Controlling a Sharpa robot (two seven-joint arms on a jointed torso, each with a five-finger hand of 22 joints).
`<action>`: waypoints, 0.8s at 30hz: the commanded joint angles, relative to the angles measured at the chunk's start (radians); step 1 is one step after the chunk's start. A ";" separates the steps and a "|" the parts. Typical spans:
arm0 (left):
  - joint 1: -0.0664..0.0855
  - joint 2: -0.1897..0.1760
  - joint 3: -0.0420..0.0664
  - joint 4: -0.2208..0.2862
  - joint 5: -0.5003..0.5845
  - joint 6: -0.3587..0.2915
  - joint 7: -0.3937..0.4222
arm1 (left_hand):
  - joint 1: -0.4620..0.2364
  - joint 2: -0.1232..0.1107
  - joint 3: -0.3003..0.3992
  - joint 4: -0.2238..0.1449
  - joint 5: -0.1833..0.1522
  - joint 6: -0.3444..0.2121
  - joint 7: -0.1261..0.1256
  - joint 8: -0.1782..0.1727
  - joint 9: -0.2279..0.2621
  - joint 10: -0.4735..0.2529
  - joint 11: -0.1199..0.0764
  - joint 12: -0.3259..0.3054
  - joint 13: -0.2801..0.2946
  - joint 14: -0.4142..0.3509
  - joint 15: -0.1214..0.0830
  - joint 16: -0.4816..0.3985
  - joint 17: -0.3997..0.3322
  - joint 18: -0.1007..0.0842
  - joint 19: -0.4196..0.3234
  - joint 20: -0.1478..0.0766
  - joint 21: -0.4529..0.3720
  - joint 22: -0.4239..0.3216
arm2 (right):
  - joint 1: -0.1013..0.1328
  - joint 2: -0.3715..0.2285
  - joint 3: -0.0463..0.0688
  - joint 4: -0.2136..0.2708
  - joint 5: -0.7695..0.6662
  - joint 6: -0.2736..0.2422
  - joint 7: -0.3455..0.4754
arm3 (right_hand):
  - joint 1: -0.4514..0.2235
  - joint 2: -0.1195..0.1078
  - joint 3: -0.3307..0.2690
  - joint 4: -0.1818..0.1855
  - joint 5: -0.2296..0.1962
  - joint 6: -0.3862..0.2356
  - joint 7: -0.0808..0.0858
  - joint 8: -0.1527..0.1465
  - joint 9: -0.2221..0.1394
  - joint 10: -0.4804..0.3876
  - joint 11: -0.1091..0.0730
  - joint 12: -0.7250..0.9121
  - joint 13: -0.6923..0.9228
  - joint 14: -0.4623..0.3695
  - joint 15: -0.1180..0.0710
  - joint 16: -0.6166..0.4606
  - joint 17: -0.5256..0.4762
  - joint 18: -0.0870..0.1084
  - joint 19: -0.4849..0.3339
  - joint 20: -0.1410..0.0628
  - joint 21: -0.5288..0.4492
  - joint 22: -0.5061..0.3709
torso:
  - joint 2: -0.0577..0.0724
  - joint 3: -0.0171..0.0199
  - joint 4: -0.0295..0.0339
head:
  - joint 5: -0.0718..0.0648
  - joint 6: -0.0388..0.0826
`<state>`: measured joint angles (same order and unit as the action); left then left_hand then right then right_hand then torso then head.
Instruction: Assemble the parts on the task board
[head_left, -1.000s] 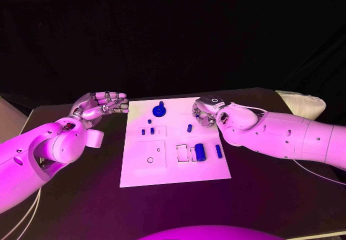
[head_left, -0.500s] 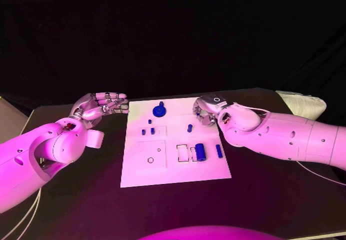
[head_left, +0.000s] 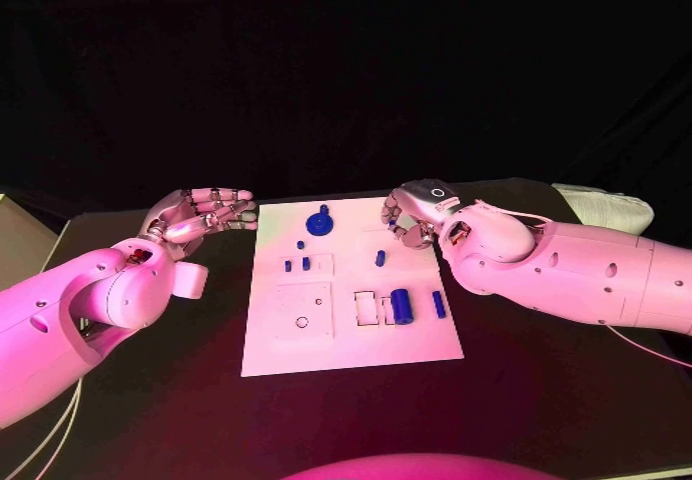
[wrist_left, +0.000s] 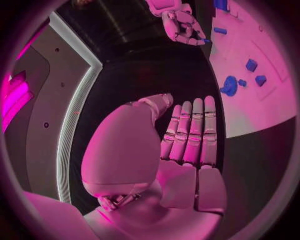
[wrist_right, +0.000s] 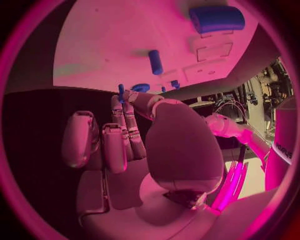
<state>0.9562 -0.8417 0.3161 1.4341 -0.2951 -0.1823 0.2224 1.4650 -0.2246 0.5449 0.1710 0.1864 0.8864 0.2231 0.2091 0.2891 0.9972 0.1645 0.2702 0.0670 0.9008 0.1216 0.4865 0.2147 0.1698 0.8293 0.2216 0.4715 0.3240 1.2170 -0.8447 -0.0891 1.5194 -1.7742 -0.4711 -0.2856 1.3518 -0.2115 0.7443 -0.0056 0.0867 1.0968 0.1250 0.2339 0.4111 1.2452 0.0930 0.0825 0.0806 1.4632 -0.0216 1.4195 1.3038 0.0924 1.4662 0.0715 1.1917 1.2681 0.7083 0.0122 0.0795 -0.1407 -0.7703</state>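
Head view first: nearest the robot, past the bare front of the board (head_left: 346, 345), a fat blue cylinder (head_left: 401, 305) and a slim bar (head_left: 438, 303) lie below the right hand's (head_left: 414, 218) wrist. A short peg (head_left: 381, 258) sits just under that hand's fingers. Two small blocks (head_left: 296, 264) lie further toward the left hand (head_left: 202, 212), and the round knob (head_left: 320, 220) lies between the two hands at the board's far end.

The right hand hangs over the board's far right corner. In its wrist view, a thin blue pin (wrist_right: 121, 93) seems pinched at the fingertips (wrist_right: 127, 98), though it is small and I would not swear to it. The left hand waits off the board's far left corner, holding nothing; its fingers lie straight and side by side, its thumb apart.

I take the step to be carrying that pin to its seat. Next, the right hand must line the pin up over its hole, which I cannot pick out, and lower it straight without knocking the peg beneath.
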 joint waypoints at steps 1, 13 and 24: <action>-0.002 0.003 0.001 0.001 -0.001 -0.004 0.007 | 0.000 0.001 -0.007 0.000 -0.002 -0.003 0.005 -0.002 -0.001 -0.004 0.006 -0.007 0.000 0.004 0.004 -0.006 0.001 0.010 0.007 0.001 -0.002 -0.001 | 0.003 -0.007 0.001 0.048 -0.001 -0.031 0.008 | 0.016 0.024 0.008 -0.001 -0.001 0.005 0.000 0.006 0.001 0.042 -0.038 0.006 0.018 0.055 -0.007 0.004 0.002 -0.012 0.016 -0.005 0.004 0.001 | -0.002 -0.0008 -0.0019 | 0.008 0.003; -0.009 0.011 0.001 0.008 0.003 -0.028 0.022 | 0.003 0.002 -0.007 -0.001 -0.001 -0.003 0.005 -0.001 -0.002 -0.003 0.006 -0.007 0.001 0.005 0.004 -0.008 0.002 0.011 0.010 0.001 -0.004 -0.003 | -0.040 0.025 -0.001 0.160 0.001 -0.108 0.052 | 0.016 0.023 0.009 -0.002 0.000 0.005 0.000 0.007 0.001 0.043 -0.038 0.005 0.019 0.055 -0.007 0.003 0.000 -0.012 0.016 -0.005 0.005 0.002 | -0.011 -0.0080 -0.0024 | 0.061 -0.004; -0.010 0.023 0.001 0.011 0.007 -0.045 0.032 | 0.007 0.004 -0.007 -0.003 -0.001 -0.001 0.004 0.000 -0.002 -0.002 0.005 -0.006 0.001 0.007 0.003 -0.009 0.004 0.011 0.013 0.000 -0.006 -0.005 | -0.114 0.101 -0.013 0.138 -0.005 -0.109 0.075 | 0.017 0.023 0.010 -0.003 0.002 0.005 0.000 0.006 0.002 0.042 -0.038 0.004 0.019 0.054 -0.007 0.003 -0.002 -0.012 0.016 -0.005 0.004 0.001 | -0.020 -0.0171 -0.0014 | 0.104 -0.023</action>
<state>0.9470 -0.8225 0.3159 1.4414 -0.2934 -0.2144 0.2331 1.4650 -0.2246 0.5420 0.1680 0.1864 0.8865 0.2231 0.2091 0.2883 0.9972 0.1645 0.2702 0.0670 0.9007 0.1216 0.4825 0.2179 0.1697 0.8365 0.2218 0.4715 0.3209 1.1087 -0.7493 -0.1019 1.6645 -1.7702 -0.5666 -0.2372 1.3571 -0.2065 0.7467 -0.0082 0.0853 1.0968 0.1250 0.2339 0.4119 1.2451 0.0929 0.0831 0.0809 1.4632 -0.0215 1.4195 1.3037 0.0924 1.4662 0.0716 1.1947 1.2702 0.6915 -0.0013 0.0770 -0.0475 -0.7874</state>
